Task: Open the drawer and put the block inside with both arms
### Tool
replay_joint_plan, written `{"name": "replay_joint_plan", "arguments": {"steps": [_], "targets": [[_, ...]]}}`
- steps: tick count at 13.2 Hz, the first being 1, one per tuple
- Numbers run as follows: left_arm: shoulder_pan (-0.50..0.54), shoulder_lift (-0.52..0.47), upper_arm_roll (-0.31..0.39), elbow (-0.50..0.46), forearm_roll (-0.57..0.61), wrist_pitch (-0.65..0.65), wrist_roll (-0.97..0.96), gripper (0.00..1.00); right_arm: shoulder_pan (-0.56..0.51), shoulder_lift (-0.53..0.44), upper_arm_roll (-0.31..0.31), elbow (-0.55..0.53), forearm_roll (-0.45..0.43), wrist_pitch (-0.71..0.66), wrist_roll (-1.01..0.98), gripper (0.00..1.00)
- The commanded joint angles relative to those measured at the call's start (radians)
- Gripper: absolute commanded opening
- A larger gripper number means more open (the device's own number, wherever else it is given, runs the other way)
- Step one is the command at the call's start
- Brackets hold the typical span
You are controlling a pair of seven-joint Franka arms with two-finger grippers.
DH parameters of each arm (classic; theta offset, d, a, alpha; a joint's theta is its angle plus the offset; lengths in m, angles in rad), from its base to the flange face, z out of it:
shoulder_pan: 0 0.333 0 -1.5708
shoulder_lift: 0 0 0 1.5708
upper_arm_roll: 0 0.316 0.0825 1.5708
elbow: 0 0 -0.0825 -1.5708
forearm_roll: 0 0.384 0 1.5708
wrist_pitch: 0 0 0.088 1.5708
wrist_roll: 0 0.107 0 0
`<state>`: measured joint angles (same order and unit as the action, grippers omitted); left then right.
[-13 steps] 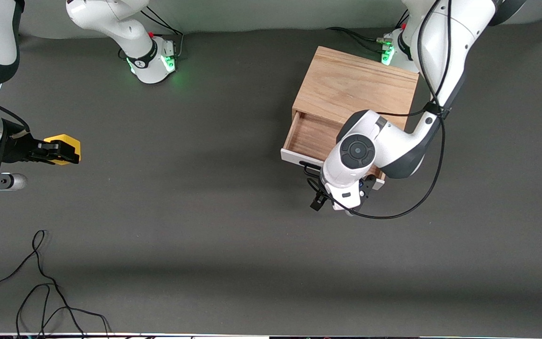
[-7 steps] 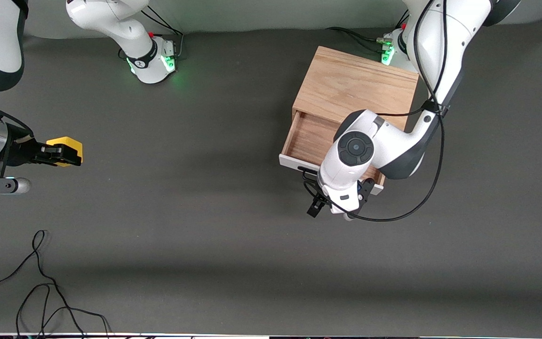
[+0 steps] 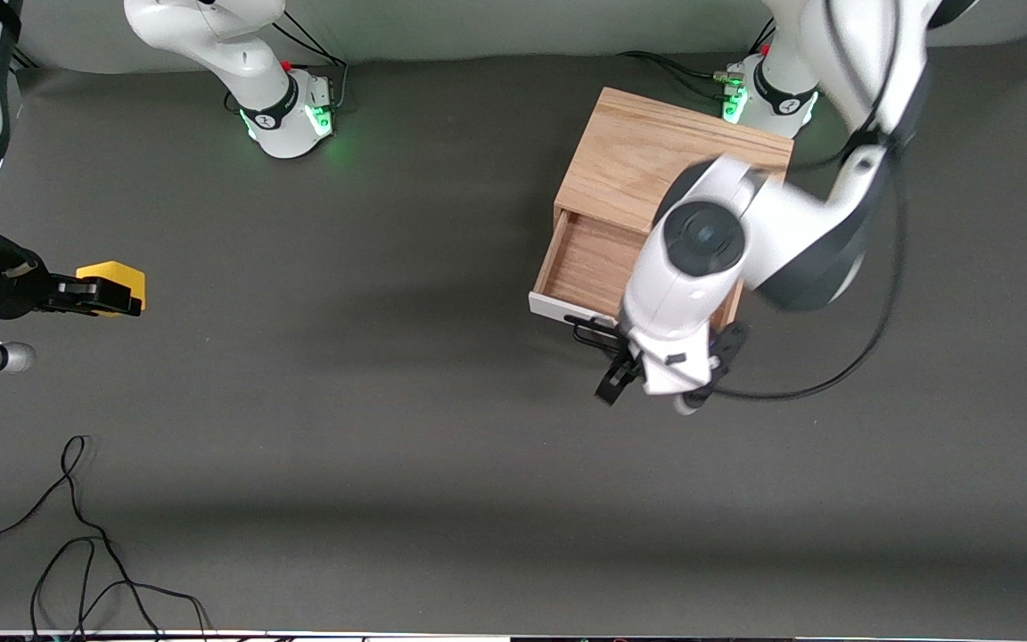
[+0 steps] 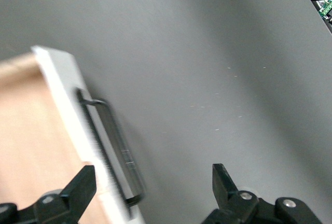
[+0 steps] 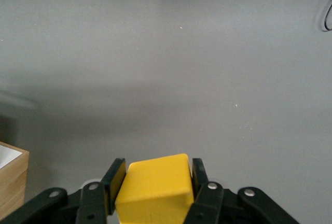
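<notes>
The light oak box (image 3: 674, 165) stands near the left arm's base. Its drawer (image 3: 589, 259) is pulled open and shows a bare wooden inside. The white front panel (image 3: 556, 308) and black bar handle (image 3: 589, 332) also show in the left wrist view (image 4: 111, 141). My left gripper (image 3: 667, 379) is open just in front of the handle, apart from it, its fingers (image 4: 78, 187) wide apart. My right gripper (image 3: 90, 296) is shut on the yellow block (image 3: 112, 278) over the mat at the right arm's end. The block fills the jaws in the right wrist view (image 5: 154, 187).
A loose black cable (image 3: 77, 526) lies on the mat near the front camera at the right arm's end. The green-lit bases (image 3: 295, 120) (image 3: 750, 94) stand along the table's edge farthest from the front camera. A corner of the box (image 5: 10, 182) shows in the right wrist view.
My left hand has lifted. The drawer slid out slightly, then stayed. My right gripper shifted a little with the block.
</notes>
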<state>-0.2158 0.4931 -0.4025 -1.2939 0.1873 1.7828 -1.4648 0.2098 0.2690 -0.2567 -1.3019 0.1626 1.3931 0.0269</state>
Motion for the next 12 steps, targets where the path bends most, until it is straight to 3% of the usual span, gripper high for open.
{"name": "replay_joint_plan", "arguments": {"steps": [1,3,6,9,12], "targets": [[0.113,-0.138,0.005,-0.013,-0.098,-0.173,0.272,1.00,-0.077,-0.036,0.106,-0.002,-0.054,-0.008,0.013,0.00],[0.218,-0.227,0.008,-0.018,-0.159,-0.300,0.592,1.00,-0.168,-0.069,0.224,-0.037,-0.084,-0.003,0.015,0.00],[0.389,-0.326,0.011,-0.036,-0.210,-0.420,0.951,1.00,-0.190,-0.174,0.272,-0.164,-0.097,0.030,0.015,0.00],[0.508,-0.410,0.013,-0.142,-0.210,-0.422,1.251,1.00,-0.211,-0.208,0.374,-0.201,-0.092,0.050,0.115,0.00],[0.538,-0.461,0.020,-0.212,-0.210,-0.384,1.343,1.00,-0.214,-0.197,0.538,-0.204,-0.091,0.096,0.394,0.00]]}}
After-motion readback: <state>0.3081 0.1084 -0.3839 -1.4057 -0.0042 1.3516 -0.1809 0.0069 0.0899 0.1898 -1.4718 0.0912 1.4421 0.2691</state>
